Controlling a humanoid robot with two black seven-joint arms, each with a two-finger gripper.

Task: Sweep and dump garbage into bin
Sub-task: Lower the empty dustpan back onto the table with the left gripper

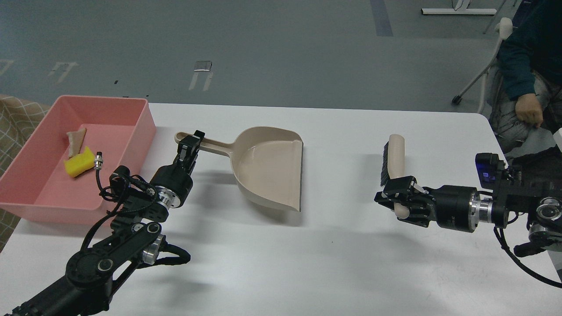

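We take the pink bin [131, 131] as our reference; it sits at the far left corner of the white table [307, 263]. Inside it lie both pieces of garbage: the yellow sponge chunk [79, 162] rests on the bin floor toward the left wall, and the beige crust strip [75, 139] lies just behind it, touching or nearly touching it.

To the right of the bin, our left gripper [191, 147] is clamped on the handle of the beige dustpan [270, 169], near the handle's end. The dustpan lies well clear of the bin, its open mouth facing right, away from the bin. Its pan appears empty. We cannot tell whether the pan rests on the table or is held just above it; a shadow lies beneath its near edge. A loose cable with a small metal connector [98, 160] from our left arm overlaps the bin's near right part in this view.

Far to the right of the bin, beyond the dustpan, our right gripper [401, 202] is closed around the lower end of the brush [394, 156]. The brush stands roughly upright, its dark bristles facing left toward the dustpan and bin, with open table between brush and dustpan.

A seated person [527, 66] is at the far right edge, off the table.
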